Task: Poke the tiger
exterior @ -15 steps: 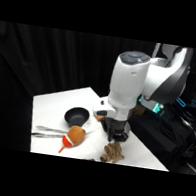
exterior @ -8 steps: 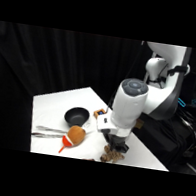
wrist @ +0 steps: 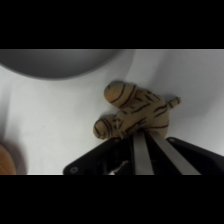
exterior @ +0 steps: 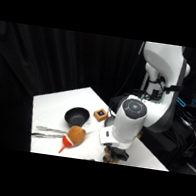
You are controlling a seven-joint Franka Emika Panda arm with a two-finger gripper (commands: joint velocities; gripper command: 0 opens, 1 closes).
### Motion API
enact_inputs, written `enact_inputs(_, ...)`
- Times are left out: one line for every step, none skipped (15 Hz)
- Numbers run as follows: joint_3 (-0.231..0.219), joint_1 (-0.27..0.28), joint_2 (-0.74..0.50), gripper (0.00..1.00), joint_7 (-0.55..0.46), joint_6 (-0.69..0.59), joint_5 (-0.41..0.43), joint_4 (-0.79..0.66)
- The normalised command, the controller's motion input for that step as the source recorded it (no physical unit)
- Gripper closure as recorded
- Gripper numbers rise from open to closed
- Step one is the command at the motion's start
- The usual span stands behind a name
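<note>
The arm is leaning low over the near edge of the white surface (exterior: 49, 107), and the jaws (wrist: 145, 142) are sitting together, their two metal fingers (wrist: 140, 157) lying side by side like one blunt tip. That tip is resting at the tiger (wrist: 134, 116), apparently touching the lower side of its striped body. From the wrist camera the toy is lying on its side, head and paws pointing away from the fingers. From the side camera it is showing only as a small brown lump under the wrist, right at the front edge.

That edge is what I am worrying about. The tiger is small and looks light, so if the arm is pressing sideways rather than straight down, I would expect the toy to skid or roll instead of taking the poke, and it may be going off the front. A hard downward push could also be pinning it and dragging it along if the arm shifts.

The grey bowl (exterior: 77, 116) is sitting close beyond the toy, so a shove that way would be knocking the tiger against its rim. The round orange-brown object (exterior: 75, 134), the metal tongs (exterior: 48, 131) and the little cube (exterior: 101, 114) are lying well clear to the side and look safe.
</note>
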Motion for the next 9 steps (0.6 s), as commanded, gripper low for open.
enact_inputs(-0.072,0.104,0.21,0.95,0.08,0.07,-0.062,0.10)
enact_inputs(-0.052,0.073,0.14,0.96,0.07,-0.01,-0.023,0.07)
enact_inputs(-0.042,0.057,0.04,0.96,0.06,-0.09,-0.004,0.01)
enact_inputs(-0.017,0.031,-0.03,0.96,0.03,-0.11,0.018,-0.02)
enact_inputs(0.010,0.000,-0.19,0.96,0.02,-0.22,0.059,-0.09)
enact_inputs(0.025,-0.013,-0.28,0.96,0.01,-0.30,0.074,-0.13)
enact_inputs(0.036,-0.026,-0.39,0.95,0.02,-0.36,0.085,-0.16)
enact_inputs(0.052,-0.050,-0.45,0.96,0.01,-0.37,0.093,-0.18)
enact_inputs(0.070,-0.079,-0.49,0.95,-0.01,-0.37,0.102,-0.18)
